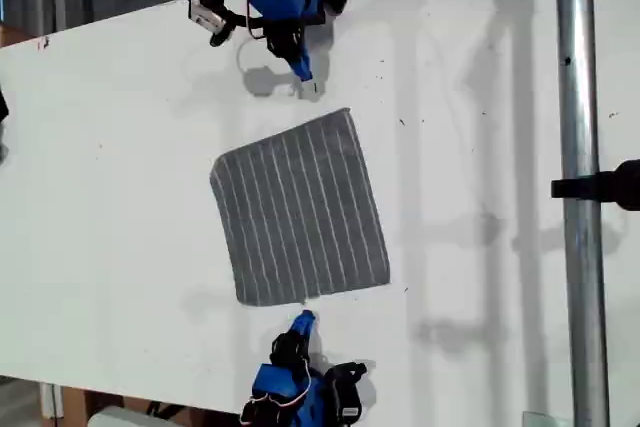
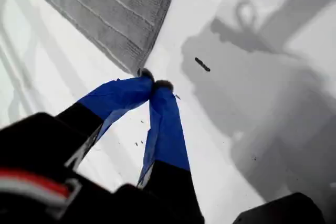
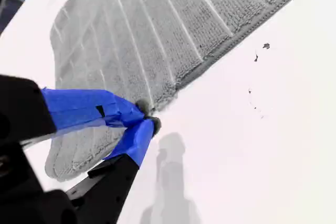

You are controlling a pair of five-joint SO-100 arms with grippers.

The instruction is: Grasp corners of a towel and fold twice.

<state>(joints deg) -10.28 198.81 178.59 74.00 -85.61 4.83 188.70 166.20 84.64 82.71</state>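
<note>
No text, label, brand, number or sign can be read in any of the views. Only thin white stripes are carried by the towel (image 1: 300, 209), and no lettering is shown on the blue tape of my first gripper (image 2: 153, 85) or my second gripper (image 3: 147, 116). A few small dark specks are seen on the white table (image 1: 120, 147) beside both grippers, but no characters are formed by them.
</note>
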